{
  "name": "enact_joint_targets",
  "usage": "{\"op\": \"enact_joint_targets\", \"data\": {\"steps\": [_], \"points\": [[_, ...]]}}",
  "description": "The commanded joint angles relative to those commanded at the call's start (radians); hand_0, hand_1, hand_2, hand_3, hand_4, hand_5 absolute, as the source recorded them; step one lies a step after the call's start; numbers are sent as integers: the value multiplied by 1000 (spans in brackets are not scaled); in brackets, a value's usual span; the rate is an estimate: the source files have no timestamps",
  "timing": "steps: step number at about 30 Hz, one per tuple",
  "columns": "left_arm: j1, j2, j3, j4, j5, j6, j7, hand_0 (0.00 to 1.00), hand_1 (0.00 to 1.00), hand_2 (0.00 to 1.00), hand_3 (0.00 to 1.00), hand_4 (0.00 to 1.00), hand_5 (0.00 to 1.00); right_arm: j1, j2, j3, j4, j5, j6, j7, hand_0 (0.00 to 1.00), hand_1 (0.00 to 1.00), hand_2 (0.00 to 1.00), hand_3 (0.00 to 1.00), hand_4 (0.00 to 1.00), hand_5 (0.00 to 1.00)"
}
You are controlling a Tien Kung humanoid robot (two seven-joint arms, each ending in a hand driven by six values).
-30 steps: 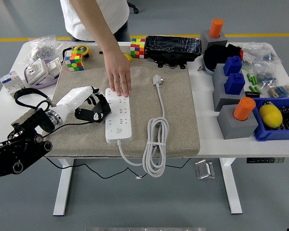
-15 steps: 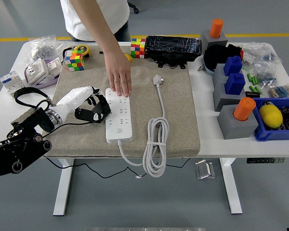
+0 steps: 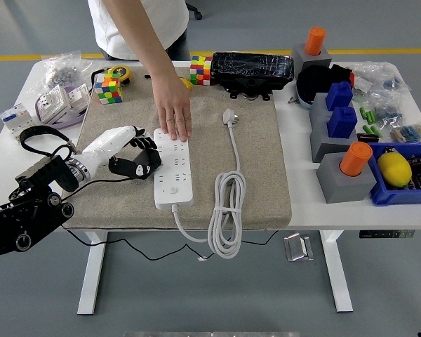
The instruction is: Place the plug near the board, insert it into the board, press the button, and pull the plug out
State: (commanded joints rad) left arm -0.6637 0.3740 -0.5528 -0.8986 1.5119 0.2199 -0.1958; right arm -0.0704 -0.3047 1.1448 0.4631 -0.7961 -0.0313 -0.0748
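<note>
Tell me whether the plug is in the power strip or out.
Out. The plug is in the left hand, at the left edge of the power strip, its sockets all empty.

The robot's left arm [image 3: 28,210] is black and chunky, its jointed housings studded with round silver screw caps, and a black cable loops in an arc above the forearm. A silvery ring marks the wrist, and beyond it the left hand [image 3: 123,151] wears a smooth white shell over the back — the fingers [image 3: 144,160] themselves are black and segmented. The person [image 3: 137,28] wears a white top with short sleeves.
</note>
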Motion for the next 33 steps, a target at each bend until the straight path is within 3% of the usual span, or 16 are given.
{"op": "enact_joint_targets", "data": {"steps": [5,6,17,18,23,24,29,30,33], "points": [[1,1,-5,-4,-10,-2,-7,632,689,704,631,948,135,-1,-1,-1,0,0,0,0,588,667,639,565,977,580],[1,1,-6,-6,-13,-2,-8,635,695,715,692,998,172,-1,0,-1,0,0,0,0,587,667,639,565,978,580],[0,-1,2,-5,-16,14,2,639,696,713,685,998,179,-1,1,-2,1,0,0,-1,588,667,639,566,978,581],[0,-1,3,-5,-15,15,5,578,643,651,654,998,189,-1,0,-2,1,0,0,-1,588,667,638,566,978,581],[0,0,1,-6,-16,20,16,578,643,651,654,998,189,-2,-1,-2,1,0,0,-1,588,667,638,566,978,581],[0,0,1,-6,-15,21,20,455,542,546,590,991,145,-2,-1,-2,1,0,0,-1,587,667,639,566,978,581],[1,0,3,-7,-14,23,28,455,542,546,590,991,145,-2,-2,-5,2,0,0,0,587,667,639,566,978,581],[2,0,4,-8,-13,24,30,356,466,515,565,875,3,-2,-2,-5,2,0,0,0,587,667,639,565,978,582],[2,-1,4,-9,-12,22,35,356,466,515,565,875,3,-2,-2,-6,2,0,0,0,587,667,639,565,978,582]]}}
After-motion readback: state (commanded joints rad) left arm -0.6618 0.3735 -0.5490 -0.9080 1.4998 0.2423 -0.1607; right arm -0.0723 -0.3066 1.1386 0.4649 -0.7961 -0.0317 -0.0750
